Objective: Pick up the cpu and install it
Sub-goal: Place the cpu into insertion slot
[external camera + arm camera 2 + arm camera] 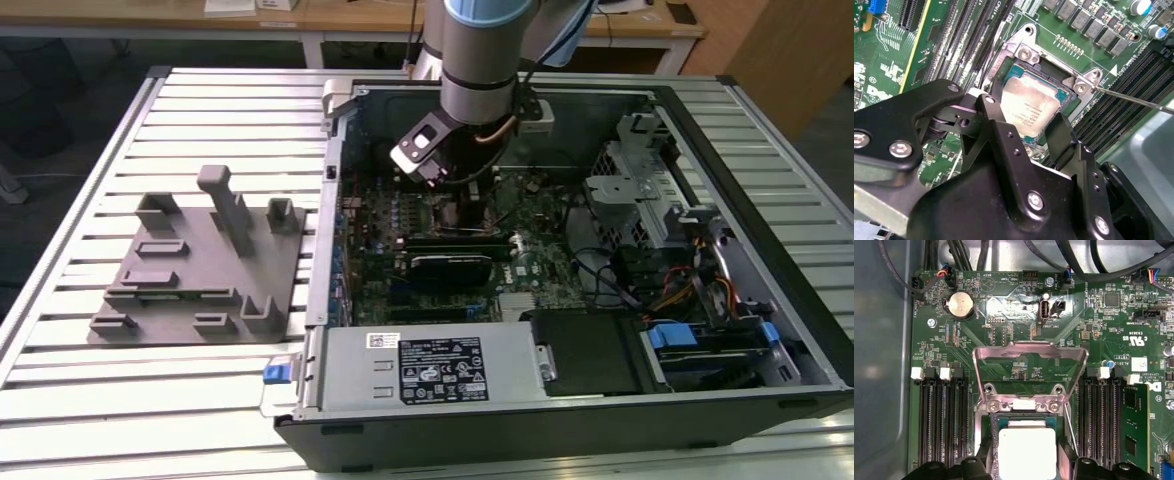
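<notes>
The gripper (pixel 1026 122) hangs low inside the open computer case (pixel 534 432), straddling the cpu (pixel 1026 450). The chip lies flat in the motherboard socket (pixel 981 426), between two banks of memory slots (pixel 936 420). The gripper is part open and isn't clamping the chip. The socket's load plate (pixel 1030 352) is flipped open toward the coin cell (pixel 959 305).

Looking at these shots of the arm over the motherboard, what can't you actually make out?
- The cpu, near side, second wrist view: hidden behind the gripper.
- The cpu, one side, first wrist view: cut off by the picture's edge.
- The socket, exterior view: hidden behind the arm.
- Whether the cpu is fully seated: neither wrist view settles it.
</notes>
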`<state>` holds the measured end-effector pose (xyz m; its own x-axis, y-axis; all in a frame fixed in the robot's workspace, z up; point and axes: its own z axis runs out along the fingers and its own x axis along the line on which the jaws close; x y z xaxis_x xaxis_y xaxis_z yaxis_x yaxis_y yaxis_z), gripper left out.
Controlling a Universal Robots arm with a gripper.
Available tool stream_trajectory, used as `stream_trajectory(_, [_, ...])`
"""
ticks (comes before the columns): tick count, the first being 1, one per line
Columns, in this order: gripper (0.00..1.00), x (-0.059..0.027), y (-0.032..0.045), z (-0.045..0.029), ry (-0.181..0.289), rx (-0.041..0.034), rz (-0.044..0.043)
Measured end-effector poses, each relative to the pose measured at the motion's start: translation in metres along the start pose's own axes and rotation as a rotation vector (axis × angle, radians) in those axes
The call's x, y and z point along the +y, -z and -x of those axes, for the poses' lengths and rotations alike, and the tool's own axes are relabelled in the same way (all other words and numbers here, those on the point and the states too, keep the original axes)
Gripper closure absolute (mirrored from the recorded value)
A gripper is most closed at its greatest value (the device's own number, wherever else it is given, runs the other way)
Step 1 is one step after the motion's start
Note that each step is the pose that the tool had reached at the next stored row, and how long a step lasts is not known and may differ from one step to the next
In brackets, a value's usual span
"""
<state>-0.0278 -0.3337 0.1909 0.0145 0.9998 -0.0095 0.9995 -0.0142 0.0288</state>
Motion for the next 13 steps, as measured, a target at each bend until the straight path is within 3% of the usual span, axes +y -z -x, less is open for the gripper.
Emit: stream_trajectory(13, [0.38,-0.0015,0.0017,-0.0012,0.0,0.0049,-0.0002])
